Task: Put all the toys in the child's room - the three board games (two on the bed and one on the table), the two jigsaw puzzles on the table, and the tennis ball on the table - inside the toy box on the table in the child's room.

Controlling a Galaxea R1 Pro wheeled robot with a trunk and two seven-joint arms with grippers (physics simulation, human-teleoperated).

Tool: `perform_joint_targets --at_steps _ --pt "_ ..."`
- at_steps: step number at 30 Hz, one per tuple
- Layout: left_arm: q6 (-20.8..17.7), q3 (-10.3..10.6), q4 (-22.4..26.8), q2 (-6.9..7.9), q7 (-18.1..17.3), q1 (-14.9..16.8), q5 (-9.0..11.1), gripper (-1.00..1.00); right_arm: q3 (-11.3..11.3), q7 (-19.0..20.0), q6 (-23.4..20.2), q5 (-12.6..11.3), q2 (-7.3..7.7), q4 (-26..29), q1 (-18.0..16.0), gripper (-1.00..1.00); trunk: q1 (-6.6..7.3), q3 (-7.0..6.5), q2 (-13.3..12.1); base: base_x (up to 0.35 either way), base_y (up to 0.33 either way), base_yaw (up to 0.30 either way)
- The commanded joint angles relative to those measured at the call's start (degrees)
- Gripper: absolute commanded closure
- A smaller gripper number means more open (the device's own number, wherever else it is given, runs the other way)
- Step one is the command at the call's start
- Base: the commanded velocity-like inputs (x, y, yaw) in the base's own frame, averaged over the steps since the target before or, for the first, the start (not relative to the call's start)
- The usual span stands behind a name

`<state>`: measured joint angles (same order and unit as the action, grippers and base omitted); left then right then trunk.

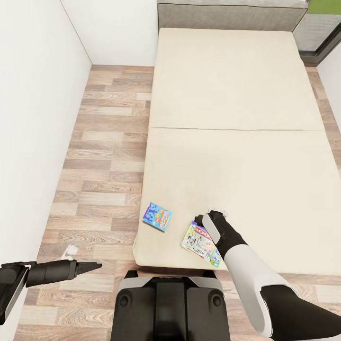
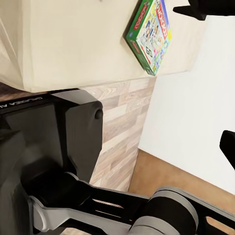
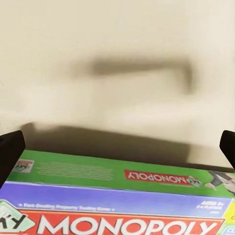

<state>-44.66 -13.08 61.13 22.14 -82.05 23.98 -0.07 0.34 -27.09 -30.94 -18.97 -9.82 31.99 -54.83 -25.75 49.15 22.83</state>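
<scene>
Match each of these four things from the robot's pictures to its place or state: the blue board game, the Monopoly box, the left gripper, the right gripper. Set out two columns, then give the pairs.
Column one:
1. blue board game
2. Monopoly box
3. left gripper
4. right gripper

Column two:
A. over the wood floor, beside the bed's near corner
B. open, right at the green-edged box's far edge
C. lying on the mattress near its near left corner
D. lying on the mattress under the right arm's wrist

Pairs: 1-C, 2-D, 3-A, 4-B
</scene>
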Motion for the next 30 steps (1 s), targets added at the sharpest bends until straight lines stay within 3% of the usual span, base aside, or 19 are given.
perform_joint_targets --at_steps 1,30 --pt "-0.6 0.0 0.0 0.01 -0.2 0.0 0.0 -1.0 0.0 -0.4 -0.2 -0.4 0.03 0.1 0.0 -1.0 -0.03 0.06 0.1 0.0 0.0 0.0" --pt "-0.6 -0.1 0.0 0.01 -0.2 0.0 0.0 -1.0 0.0 -0.4 -0.2 -0.4 0.06 0.1 0.0 -1.0 -0.03 0.06 0.1 -0.042 0.0 0.0"
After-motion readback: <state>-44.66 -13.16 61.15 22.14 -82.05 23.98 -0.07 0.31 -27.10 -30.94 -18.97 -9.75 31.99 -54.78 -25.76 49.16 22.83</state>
